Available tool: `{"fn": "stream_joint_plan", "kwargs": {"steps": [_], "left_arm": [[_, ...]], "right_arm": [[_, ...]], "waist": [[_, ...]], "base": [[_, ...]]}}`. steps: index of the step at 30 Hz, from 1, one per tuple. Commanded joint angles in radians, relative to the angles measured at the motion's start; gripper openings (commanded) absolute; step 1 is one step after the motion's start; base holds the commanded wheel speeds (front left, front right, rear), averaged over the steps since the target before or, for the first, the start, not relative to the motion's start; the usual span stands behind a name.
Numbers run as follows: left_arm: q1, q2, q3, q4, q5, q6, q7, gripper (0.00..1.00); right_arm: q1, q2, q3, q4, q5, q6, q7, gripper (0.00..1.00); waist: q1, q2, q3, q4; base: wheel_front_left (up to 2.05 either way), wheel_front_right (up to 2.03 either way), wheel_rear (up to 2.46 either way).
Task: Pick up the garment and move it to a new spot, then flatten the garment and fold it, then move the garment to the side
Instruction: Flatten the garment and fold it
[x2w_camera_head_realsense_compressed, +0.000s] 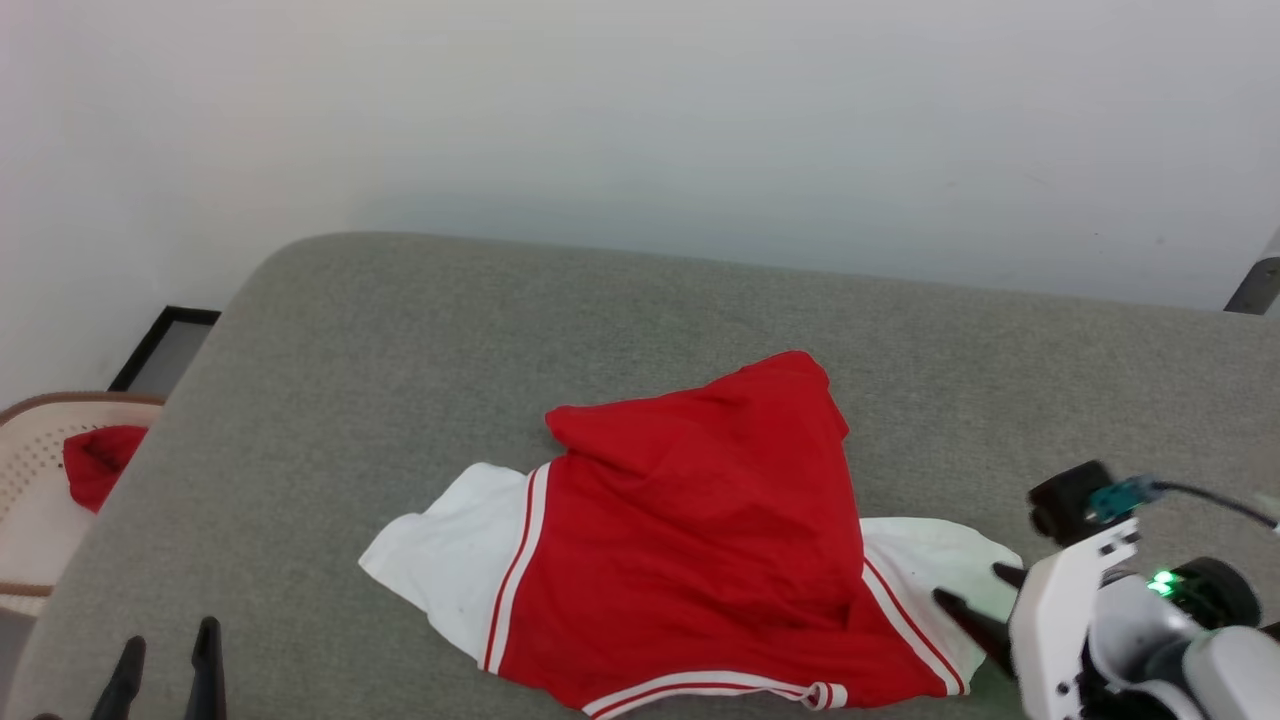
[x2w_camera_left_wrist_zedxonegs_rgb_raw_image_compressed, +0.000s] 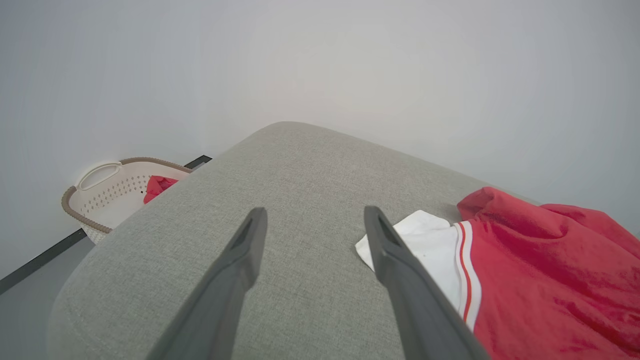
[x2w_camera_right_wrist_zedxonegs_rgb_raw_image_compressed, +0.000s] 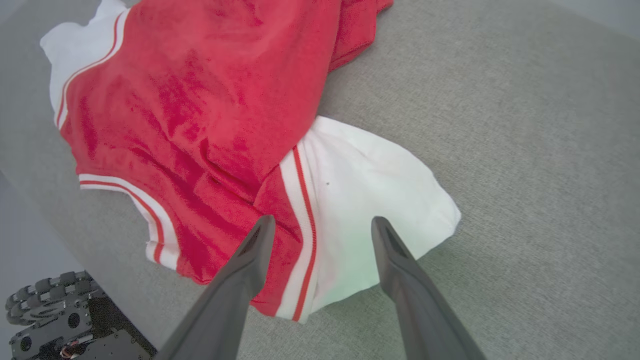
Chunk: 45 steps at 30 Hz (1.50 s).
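Garment (x2w_camera_head_realsense_compressed: 690, 520) is lying crumpled on grey padded surface (x2w_camera_head_realsense_compressed: 400, 330), toward the near edge, centre-right in head view. Red body is bunching into a ridge at the far side. White sleeve ends are sticking out both sides, and striped hem is running along the near edge, curling on itself at one end.

R gripper (x2w_camera_right_wrist_zedxonegs_rgb_raw_image_compressed: 322, 221): jaws standing wide apart, gripping nothing. Fingers are pointing down over R-side white sleeve end (x2w_camera_right_wrist_zedxonegs_rgb_raw_image_compressed: 370, 200), one over the stripe band, the other over plain white. Tips are not touching cloth.

L gripper (x2w_camera_left_wrist_zedxonegs_rgb_raw_image_compressed: 315, 212): jaws likewise spread wide, empty, hanging over bare surface just beside L-side white sleeve end (x2w_camera_left_wrist_zedxonegs_rgb_raw_image_compressed: 425, 240).

Handling, judging by look:
- Light, soft, limp jersey knit, draping and creasing, not holding any shape.
- Prob. sliding easily over the upholstery, so spreading by pulling should be workable.
- Not fragile.
- Risk: a pinch may be catching the top layer only, w/ cloth sagging btwn grip pts.

Where to take hold: stripe bands and hem are looking thicker, so prob. giving a firmer pinch than mid-panel. Best bet is one gripper per sleeve or shoulder, pulling apart.

Off to the L, a cream basket (x2w_camera_left_wrist_zedxonegs_rgb_raw_image_compressed: 107, 192) is holding a small red cloth (x2w_camera_left_wrist_zedxonegs_rgb_raw_image_compressed: 157, 186). Not part of the job.
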Motion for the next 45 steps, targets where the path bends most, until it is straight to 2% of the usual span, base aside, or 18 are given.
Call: {"fn": "stream_joint_plan", "kwargs": {"steps": [1, 6, 11, 24, 28, 29, 30, 31, 39, 45], "left_arm": [[0.012, 0.002, 0.003, -0.004, 0.006, 0.001, 0.000, 1.00], [0.005, 0.005, -0.006, -0.014, 0.010, 0.002, 0.002, 1.00], [-0.016, 0.006, -0.022, -0.018, 0.013, -0.006, 0.007, 1.00], [-0.076, -0.002, -0.065, -0.009, 0.021, -0.017, 0.023, 1.00], [-0.094, -0.007, -0.073, -0.001, 0.022, -0.019, 0.020, 1.00], [-0.098, -0.009, -0.075, 0.002, 0.023, -0.020, 0.019, 1.00], [-0.100, -0.011, -0.077, 0.004, 0.022, -0.021, 0.018, 1.00], [-0.103, -0.012, -0.077, 0.007, 0.023, -0.021, 0.017, 1.00], [-0.095, -0.012, -0.061, 0.015, 0.023, -0.017, 0.011, 1.00], [-0.081, -0.007, -0.048, 0.006, 0.023, -0.017, 0.009, 1.00]], "right_arm": [[0.015, 0.011, -0.027, 0.008, -0.012, -0.001, -0.001, 1.00], [-0.004, 0.052, -0.158, 0.074, -0.066, 0.000, 0.010, 1.00], [-0.036, 0.082, -0.235, 0.165, -0.106, 0.000, 0.026, 1.00], [-0.142, 0.157, -0.328, 0.388, -0.158, 0.000, 0.082, 1.00], [-0.165, 0.178, -0.329, 0.455, -0.178, 0.000, 0.106, 1.00], [-0.168, 0.176, -0.311, 0.465, -0.181, 0.000, 0.109, 0.66], [-0.173, 0.171, -0.305, 0.472, -0.183, 0.000, 0.104, 0.11], [-0.179, 0.168, -0.302, 0.479, -0.182, 0.000, 0.098, 0.00], [-0.236, 0.122, -0.274, 0.483, -0.144, -0.001, 0.044, 0.00], [-0.253, 0.100, -0.313, 0.477, -0.146, -0.001, 0.011, 0.00]], "waist": [[0.0000, 0.0000, -0.001, -0.003], [0.0000, 0.0000, 0.007, -0.002], [0.0000, 0.0000, 0.024, 0.015], [0.0000, 0.0000, 0.086, 0.080], [0.0000, 0.0000, 0.103, 0.092], [0.0000, 0.0000, 0.107, 0.094], [0.0000, 0.0000, 0.109, 0.095], [0.0000, 0.0000, 0.111, 0.095], [0.0000, 0.0000, 0.109, 0.070], [0.0000, 0.0000, 0.101, 0.043]], "base": [[0.00, 0.00, 0.00], [0.00, 0.00, 0.00], [0.00, 0.00, 0.00], [0.00, 0.00, 0.00], [0.00, 0.00, 0.00], [0.00, 0.00, 0.00], [0.00, 0.00, 0.00], [0.00, 0.00, 0.00], [0.00, 0.00, 0.00], [0.00, 0.00, 0.00]]}}
